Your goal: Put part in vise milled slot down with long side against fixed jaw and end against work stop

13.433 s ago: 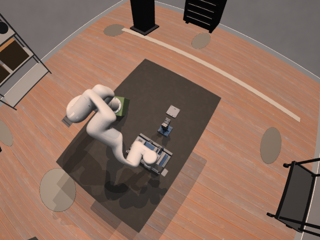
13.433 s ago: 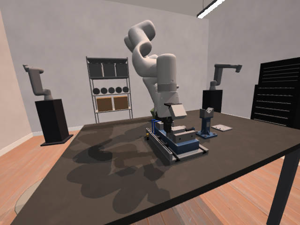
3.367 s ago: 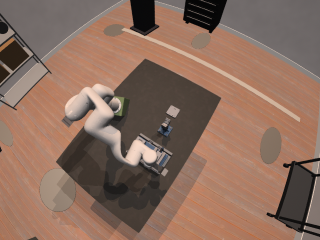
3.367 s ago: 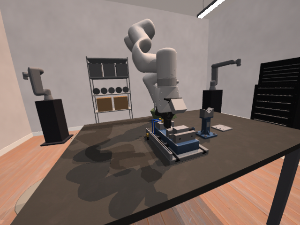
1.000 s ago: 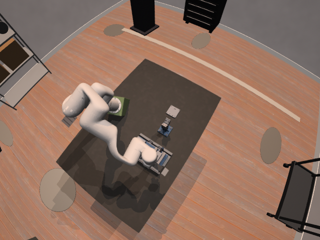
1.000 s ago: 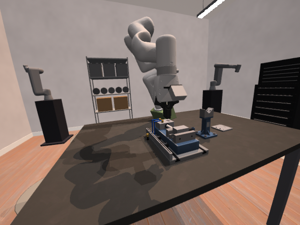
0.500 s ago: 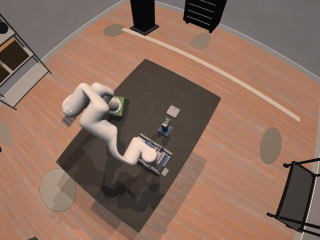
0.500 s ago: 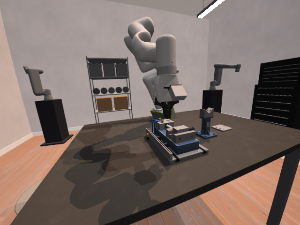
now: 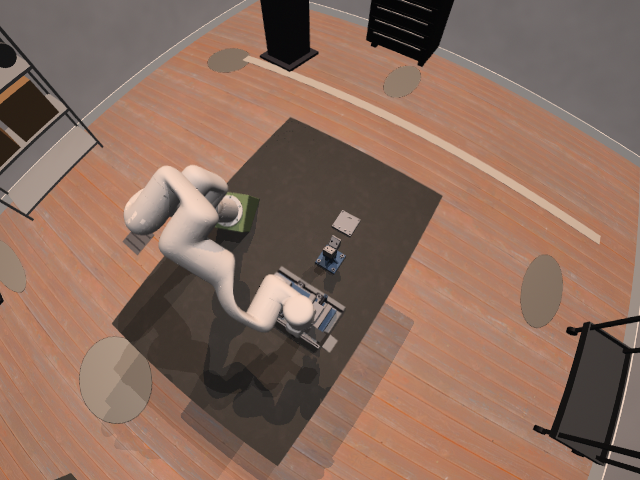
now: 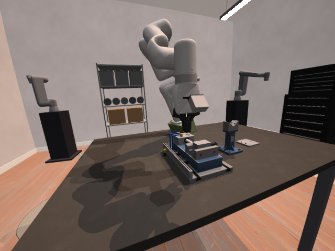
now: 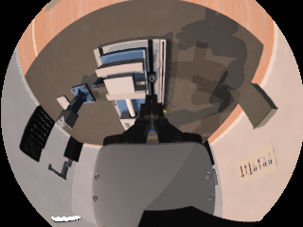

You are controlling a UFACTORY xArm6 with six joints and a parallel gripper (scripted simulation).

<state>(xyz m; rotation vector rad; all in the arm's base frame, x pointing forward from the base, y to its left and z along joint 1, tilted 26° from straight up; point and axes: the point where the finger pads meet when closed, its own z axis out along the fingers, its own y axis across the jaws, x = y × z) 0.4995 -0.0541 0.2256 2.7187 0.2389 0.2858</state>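
The vise (image 10: 197, 158) stands on the table, open, with its air cylinder (image 10: 180, 139) at the far end. It also shows in the overhead view (image 9: 315, 312) and the wrist view (image 11: 127, 76). Light grey blocks sit between and at the jaws (image 10: 204, 148); I cannot tell the part from the jaws. My gripper (image 10: 186, 128) points straight down over the cylinder end of the vise, fingers shut with nothing between them (image 11: 151, 85). The infeed plate (image 9: 345, 222) is bare. The V-block (image 10: 230, 136) has nothing in its notch.
The V-block stands just right of the vise, the infeed plate (image 10: 247, 142) beyond it. My green base (image 9: 236, 211) is at the table's far edge. Shelves, two other arms on pedestals and black racks stand off the table.
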